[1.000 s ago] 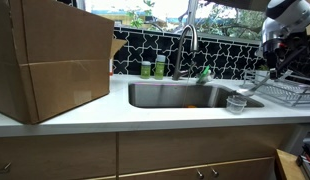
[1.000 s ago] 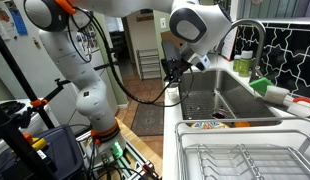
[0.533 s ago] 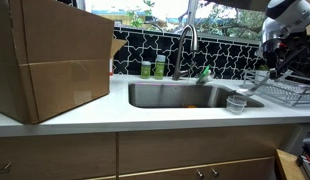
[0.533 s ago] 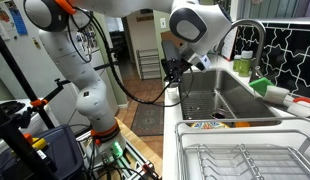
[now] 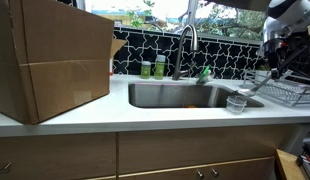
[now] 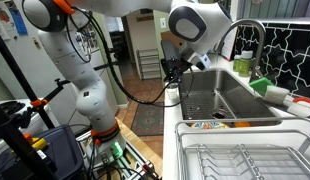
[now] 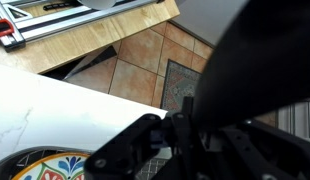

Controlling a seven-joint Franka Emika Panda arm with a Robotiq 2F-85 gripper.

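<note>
The jaws are seen clenched tight in the wrist view, the dark fingers (image 7: 130,145) drawn together. Something thin is pinched between them. They are held in the air above the front edge of the bench (image 7: 35,110), gripping a long-handled utensil, and tiled floor (image 7: 145,60) is shown beyond.

A painted plate (image 7: 33,168) is caught at the lower corner of the wrist view, laid flat in the sink. In an exterior view the plate (image 6: 202,125) is found in the sink (image 6: 210,110), at the end nearest the rack (image 6: 245,160).

The plate is judged to be glazed ceramic: stiff, fairly heavy, slick, and easily chipped if knocked against the sink's edge. Laid flat, little but its rim is offered to a grip. It is best taken there, one jaw over the lip and one under it, and held firmly, since glaze may slip.

Nearest to the jaws, a clear glass (image 5: 236,103) is stood upright on the bench by the sink's corner, near the rack but apart from it. Beyond the sink, a tap (image 5: 187,40) and two green bottles (image 5: 153,68) are set against the tiled wall. At the far end, a large cardboard box (image 5: 50,60) is stood on the bench.
</note>
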